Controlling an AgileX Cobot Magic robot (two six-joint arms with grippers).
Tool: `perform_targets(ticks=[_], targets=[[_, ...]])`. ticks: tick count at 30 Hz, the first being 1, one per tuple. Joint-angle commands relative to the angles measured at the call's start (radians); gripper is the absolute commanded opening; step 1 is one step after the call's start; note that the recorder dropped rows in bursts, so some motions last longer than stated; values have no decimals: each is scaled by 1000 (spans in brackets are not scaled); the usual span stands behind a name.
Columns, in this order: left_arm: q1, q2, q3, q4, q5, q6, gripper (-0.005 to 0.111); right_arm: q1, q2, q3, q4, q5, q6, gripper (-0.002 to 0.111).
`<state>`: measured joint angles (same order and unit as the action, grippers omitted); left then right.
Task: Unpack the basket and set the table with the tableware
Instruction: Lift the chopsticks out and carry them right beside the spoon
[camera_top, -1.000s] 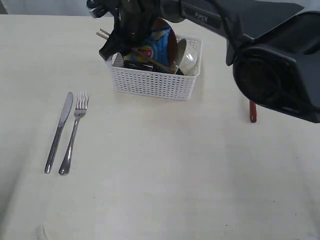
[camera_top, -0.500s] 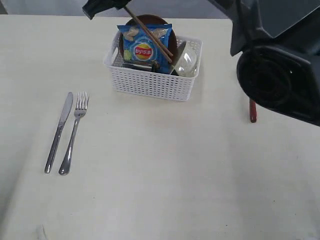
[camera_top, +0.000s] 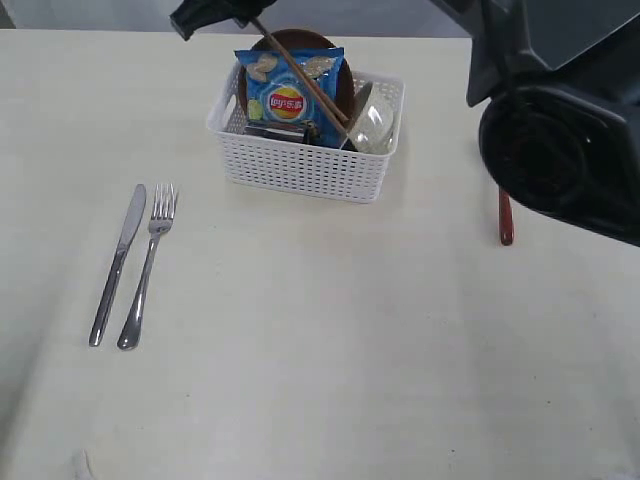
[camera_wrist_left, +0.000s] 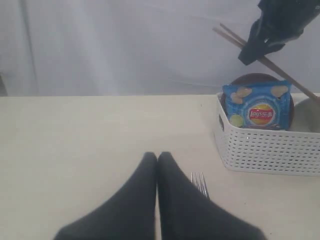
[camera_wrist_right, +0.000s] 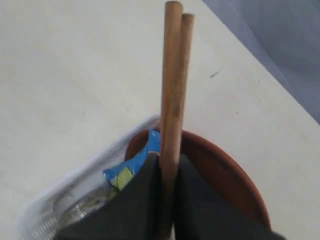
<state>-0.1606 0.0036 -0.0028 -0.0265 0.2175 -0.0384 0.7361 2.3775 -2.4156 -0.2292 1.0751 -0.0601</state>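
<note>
Chopsticks sit clamped in my right claw, slanting up from the far basket, likely to clear the chip bag.

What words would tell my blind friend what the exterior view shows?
The right gripper holds two chopsticks slanting over a white basket with a blue chip bag inside. A knife and fork lie side by side on the table, and a reddish spoon peeks out beside a black arm.
</note>
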Motion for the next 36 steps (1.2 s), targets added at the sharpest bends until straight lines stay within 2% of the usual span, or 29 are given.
perform_targets(ticks=[1, 16, 21, 25, 31, 36], targets=[[-1, -4, 3, -3, -6, 0, 0, -5, 7, -3, 55, -93, -8, 0], [-1, -4, 3, -3, -6, 0, 0, 34, -24, 2, 89, 74, -38, 0], [-1, -4, 3, -3, -6, 0, 0, 36, -69, 64, 71, 126, -8, 0], [-1, -4, 3, -3, -6, 0, 0, 34, -122, 151, 9, 146, -4, 0], [-1, -4, 3, -3, -6, 0, 0, 32, -252, 367, -70, 146, 35, 0], [-1, -4, 3, -3, -6, 0, 0, -51, -398, 590, -129, 62, 128, 0]])
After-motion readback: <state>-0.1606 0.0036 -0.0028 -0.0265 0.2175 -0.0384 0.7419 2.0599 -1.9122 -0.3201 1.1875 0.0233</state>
